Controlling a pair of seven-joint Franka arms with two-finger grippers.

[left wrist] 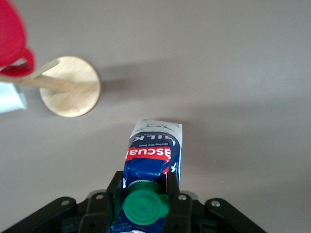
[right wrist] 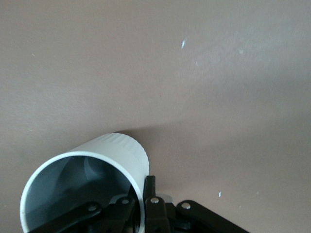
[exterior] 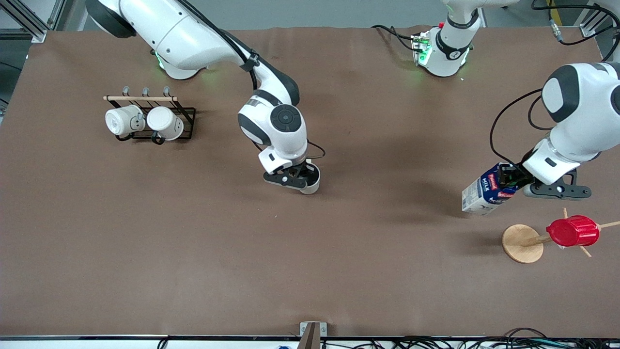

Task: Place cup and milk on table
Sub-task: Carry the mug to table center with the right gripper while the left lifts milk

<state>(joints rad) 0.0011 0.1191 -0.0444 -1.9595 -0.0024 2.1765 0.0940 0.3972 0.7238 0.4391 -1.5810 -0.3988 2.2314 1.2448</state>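
While gripped at the cap end by the left pincer [exterior: 514,180], milk [exterior: 486,190] held tilted over the counter [exterior: 339,252] toward the left arm's end, base not clearly resting on the cloth; in left wrist view, fingers [left wrist: 172,191] closed against both sides of the carton top, green cap [left wrist: 142,207] between them. Just nearer the front camera than the carton: wooden peg stand [exterior: 522,243] with round base, red ribbed cup [exterior: 572,231] hung on one peg, close to the carton but apart from it. Right pincer [exterior: 301,178] over mid-counter, clamped on the rim of the cup [exterior: 311,182]; in right wrist view, one finger inside the grey interior and one outside the wall, mug [right wrist: 87,187] tilted. Cannot tell whether cup bottom touches the cloth. Toward the right arm's end, black wire rack [exterior: 160,121] with wooden rail, two white mugs [exterior: 145,123] hanging on it, well apart from the right pincer. Bare brown cloth between the two pincers.
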